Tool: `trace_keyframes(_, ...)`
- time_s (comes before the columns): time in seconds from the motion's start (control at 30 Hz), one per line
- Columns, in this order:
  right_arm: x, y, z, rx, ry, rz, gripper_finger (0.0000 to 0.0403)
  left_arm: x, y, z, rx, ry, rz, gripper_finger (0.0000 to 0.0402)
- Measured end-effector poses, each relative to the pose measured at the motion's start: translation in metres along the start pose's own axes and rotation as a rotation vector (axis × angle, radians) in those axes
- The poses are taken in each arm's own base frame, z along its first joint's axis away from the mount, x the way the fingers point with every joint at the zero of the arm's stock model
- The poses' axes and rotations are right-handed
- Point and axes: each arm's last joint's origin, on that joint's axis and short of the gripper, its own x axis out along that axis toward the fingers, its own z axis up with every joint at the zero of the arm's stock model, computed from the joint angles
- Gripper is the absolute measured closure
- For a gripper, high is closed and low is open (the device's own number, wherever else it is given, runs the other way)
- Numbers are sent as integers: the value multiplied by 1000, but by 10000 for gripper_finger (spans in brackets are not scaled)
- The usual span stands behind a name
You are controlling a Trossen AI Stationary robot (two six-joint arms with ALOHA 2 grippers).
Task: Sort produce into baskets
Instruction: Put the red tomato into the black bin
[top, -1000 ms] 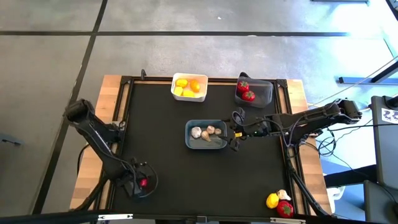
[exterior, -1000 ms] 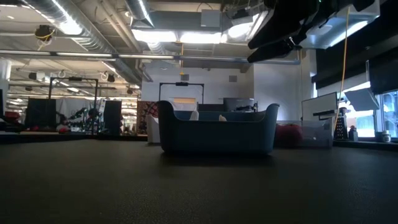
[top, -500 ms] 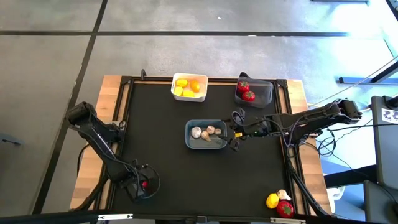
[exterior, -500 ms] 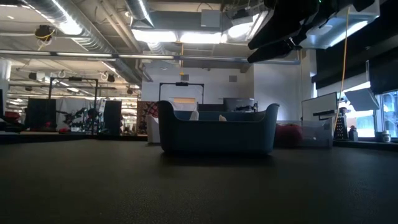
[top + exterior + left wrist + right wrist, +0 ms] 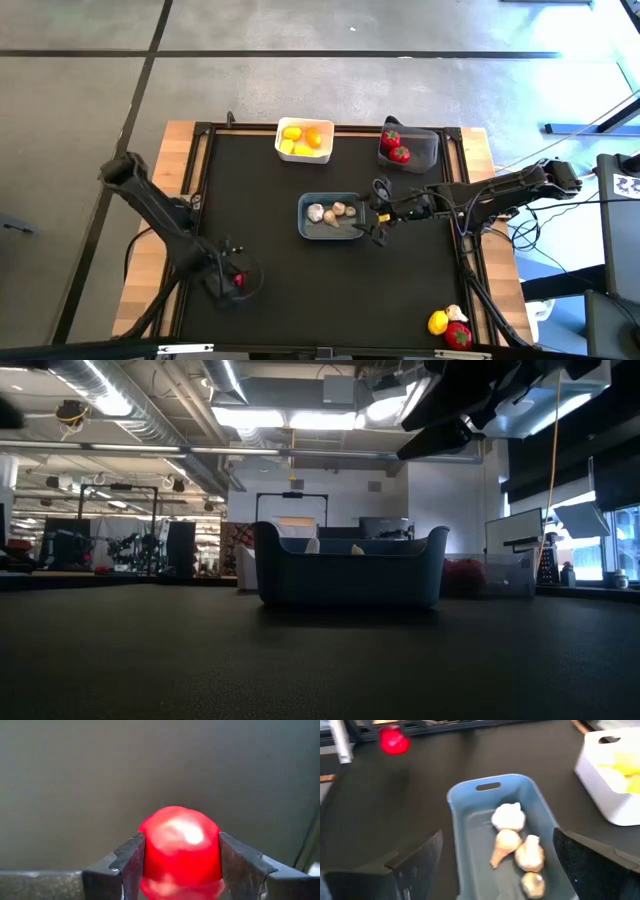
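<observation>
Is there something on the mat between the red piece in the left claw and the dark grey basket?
The blue-grey basket lies near the straight line from the red piece to the dark grey basket. It may block a low path.

You've got a matt black mat with a fine pebbly grain covering the counter, and pale bare wood showing at its edges. The red piece in the left tool is glossy, smooth plastic with bright highlights; the tool's fingers look like dull dark plastic. The blue-grey basket is smooth moulded plastic with a soft sheen, and the white basket is the same sort, slightly shinier. The garlic bulbs look matt and a bit bumpy. The dark grey basket reads as matt plastic. The floor around you is smooth grey concrete with a light sheen.
</observation>
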Motion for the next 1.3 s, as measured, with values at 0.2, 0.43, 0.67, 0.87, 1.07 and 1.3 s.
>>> trace_keyframes(0.2,0,2,2,31,-13,59,26,-40,31,29,-6,-309,-19,196)
trace_keyframes(0.43,-1,4,15,41,-142,85,26,-74,55,63,78,-630,-57,187)
trace_keyframes(0.67,7,10,30,0,-335,116,26,-92,63,101,216,-909,-35,185)
trace_keyframes(0.87,28,15,33,-13,-432,139,26,-92,68,124,270,-1107,-19,184)
trace_keyframes(1.07,43,19,34,-16,-536,149,27,-80,64,145,285,-1195,-53,183)
trace_keyframes(1.3,45,21,35,-12,-561,214,64,-64,61,159,303,-1209,-20,183)
